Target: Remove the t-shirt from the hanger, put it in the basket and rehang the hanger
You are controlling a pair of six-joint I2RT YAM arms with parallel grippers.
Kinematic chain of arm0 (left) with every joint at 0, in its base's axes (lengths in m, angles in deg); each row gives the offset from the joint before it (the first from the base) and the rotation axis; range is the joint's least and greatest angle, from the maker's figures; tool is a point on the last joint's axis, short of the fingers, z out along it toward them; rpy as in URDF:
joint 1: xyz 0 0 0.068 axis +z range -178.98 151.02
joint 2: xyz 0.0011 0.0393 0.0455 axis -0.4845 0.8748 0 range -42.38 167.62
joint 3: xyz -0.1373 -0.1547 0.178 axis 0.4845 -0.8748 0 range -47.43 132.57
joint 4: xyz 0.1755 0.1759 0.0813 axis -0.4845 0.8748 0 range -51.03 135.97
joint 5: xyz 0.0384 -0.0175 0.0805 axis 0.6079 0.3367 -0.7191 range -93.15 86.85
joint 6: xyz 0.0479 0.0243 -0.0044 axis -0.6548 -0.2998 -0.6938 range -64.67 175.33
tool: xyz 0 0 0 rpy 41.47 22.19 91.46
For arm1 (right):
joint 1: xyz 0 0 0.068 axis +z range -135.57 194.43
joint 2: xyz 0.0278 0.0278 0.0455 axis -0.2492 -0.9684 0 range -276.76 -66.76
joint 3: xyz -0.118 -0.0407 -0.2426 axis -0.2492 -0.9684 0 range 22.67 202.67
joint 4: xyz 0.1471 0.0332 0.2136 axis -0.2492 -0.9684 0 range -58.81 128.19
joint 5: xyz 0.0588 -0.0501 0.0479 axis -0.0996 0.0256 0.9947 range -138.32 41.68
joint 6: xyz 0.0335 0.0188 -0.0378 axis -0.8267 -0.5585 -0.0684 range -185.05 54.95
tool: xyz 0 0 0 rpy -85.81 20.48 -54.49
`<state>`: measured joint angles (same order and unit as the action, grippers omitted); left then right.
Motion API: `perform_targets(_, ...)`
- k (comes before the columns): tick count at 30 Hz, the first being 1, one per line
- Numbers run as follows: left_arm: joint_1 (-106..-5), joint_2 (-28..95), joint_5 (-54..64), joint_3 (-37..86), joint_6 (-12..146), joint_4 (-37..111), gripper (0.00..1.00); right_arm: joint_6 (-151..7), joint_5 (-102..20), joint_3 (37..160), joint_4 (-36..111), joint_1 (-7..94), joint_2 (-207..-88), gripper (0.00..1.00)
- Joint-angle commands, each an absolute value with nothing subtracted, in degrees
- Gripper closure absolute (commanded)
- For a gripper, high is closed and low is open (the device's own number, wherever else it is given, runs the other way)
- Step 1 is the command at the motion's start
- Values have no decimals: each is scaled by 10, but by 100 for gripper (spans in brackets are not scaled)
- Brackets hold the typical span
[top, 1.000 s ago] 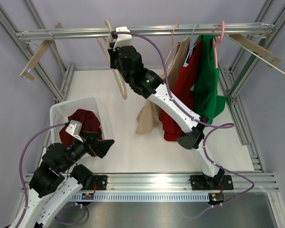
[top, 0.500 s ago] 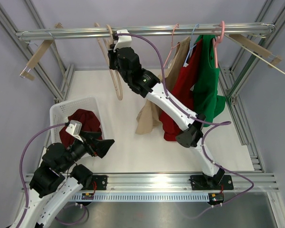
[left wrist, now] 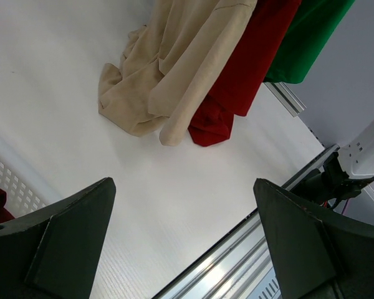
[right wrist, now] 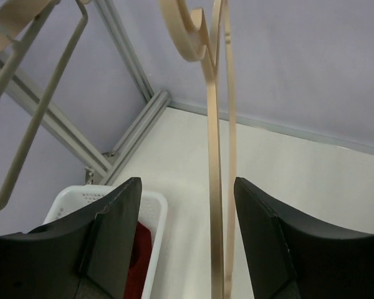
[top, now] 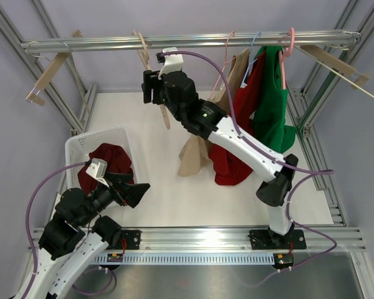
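The dark red t-shirt [top: 109,159] lies bunched in the white basket [top: 81,144], well below the rail [top: 81,45] and toward its left end. It is off its hanger and no gripper touches it.

The bare wooden hanger [right wrist: 213,156] hangs under the rail, left of its middle, with its hook up at the rail. Whether the hook is fully seated cannot be confirmed from these views.

Change over the last second: the right gripper [top: 153,87] was raised close against the rail with the hanger swinging below it. It has since dropped a little below the rail and shifted right. Its fingers are spread wide. In the right wrist view the hanger passes through the gap between them, and no contact with either finger is visible.

Judgement: the hanger has been returned and let go, so the task is essentially complete. What remains is to draw the right arm clear without snagging the hanger.

The left gripper [left wrist: 184,184] hovers far below the rail, next to the basket, with its fingers wide apart and nothing between them.

Toward the right end of the rail, the beige [top: 193,156], red [top: 237,124] and green [top: 271,106] garments hang undisturbed.
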<state>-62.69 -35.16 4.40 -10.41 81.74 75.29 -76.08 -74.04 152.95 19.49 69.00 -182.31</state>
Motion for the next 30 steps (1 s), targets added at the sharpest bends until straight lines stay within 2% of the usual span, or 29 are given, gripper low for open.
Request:
perform_targets(1, -625, -358, 64, -105, 814, 725, 1, -789, -732, 1463, 224, 692, -1707, 30)
perform_targets(5, -625, -357, 63, -105, 814, 726, 1, -802, -763, 1379, 217, 692, -1613, 32)
perform_targets(6, -625, -358, 62, -105, 815, 726, 1, -801, -795, 1369, 210, 692, -1599, 39)
perform_targets(8, -625, -359, 61, -105, 815, 726, 1, -797, -840, 1347, 177, 688, -1582, 46)
perform_targets(9, -625, -359, 60, -105, 815, 726, 1, -802, -862, 1346, 161, 683, -1570, 56)
perform_targets(12, -625, -355, 60, -106, 815, 726, 1, -820, -931, 1322, 120, 648, -1547, 64)
perform_targets(15, -625, -355, 59, -106, 816, 726, 1, -839, -932, 1293, 112, 602, -1520, 64)
perform_targets(19, -625, -350, 59, -106, 816, 726, 1, -853, -903, 1305, 73, 566, -1525, 43)
perform_targets(20, -625, -349, 60, -106, 815, 726, 1, -854, -890, 1308, 72, 559, -1535, 42)
perform_targets(24, -625, -344, 60, -106, 815, 726, 1, -854, -850, 1300, 90, 536, -1549, 42)
perform_targets(28, -625, -343, 59, -107, 815, 725, 1, -866, -808, 1306, 102, 514, -1572, 46)
perform_targets(30, -626, -341, 62, -107, 815, 726, 1, -866, -793, 1307, 110, 508, -1578, 52)
